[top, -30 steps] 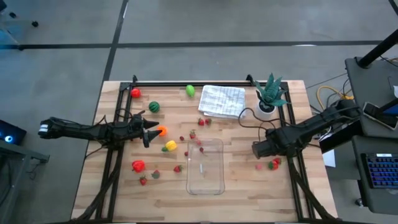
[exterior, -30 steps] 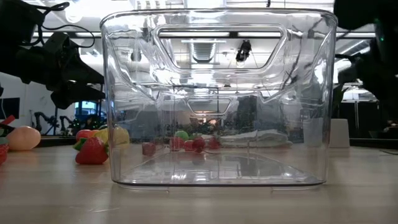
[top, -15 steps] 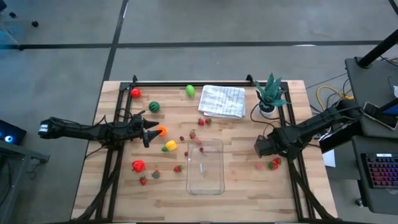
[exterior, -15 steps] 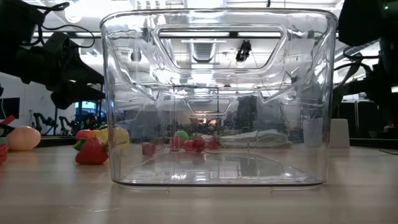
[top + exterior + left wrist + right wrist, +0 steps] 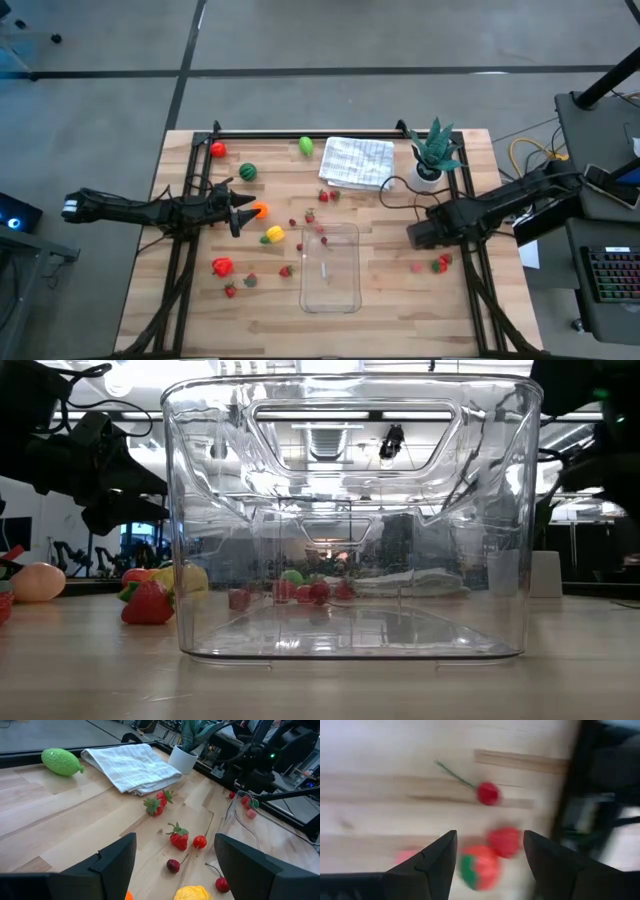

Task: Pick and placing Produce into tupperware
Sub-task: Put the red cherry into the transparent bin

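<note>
From above, the clear rectangular plastic tupperware with rounded corners (image 5: 331, 267) stands on the wooden desk (image 5: 400, 290) a little to the right of the middle, its long axis running from the near edge to the far edge; a tiny red piece lies inside near its far end. Left of it are a yellow toy pepper (image 5: 273, 234), an orange toy fruit (image 5: 260, 211), a striped dark-green melon (image 5: 247, 171), a red tomato-like fruit (image 5: 218, 150) and a red pepper (image 5: 222, 266); one lime-green fruit (image 5: 305, 146) lies next to the white folded cloth (image 5: 358, 162). The left pincer (image 5: 238, 212) hangs beside the orange fruit with its fingers apart and empty. The right pincer (image 5: 412, 238) is near the right edge, above a pink piece (image 5: 416, 267) and a red strawberry (image 5: 439, 265). In the low view the container (image 5: 350, 515) fills the middle, and one strawberry (image 5: 147, 603) and a pale orange fruit (image 5: 38, 581) lie to its left. In the left wrist view I count five strawberries, one of them upright (image 5: 179, 837), and four cherries (image 5: 199, 841). In the right wrist view the fingers (image 5: 435, 860) stand apart and hold nothing, with one cherry (image 5: 487, 793) and two red strawberries (image 5: 479, 866) on the wood between them.
</note>
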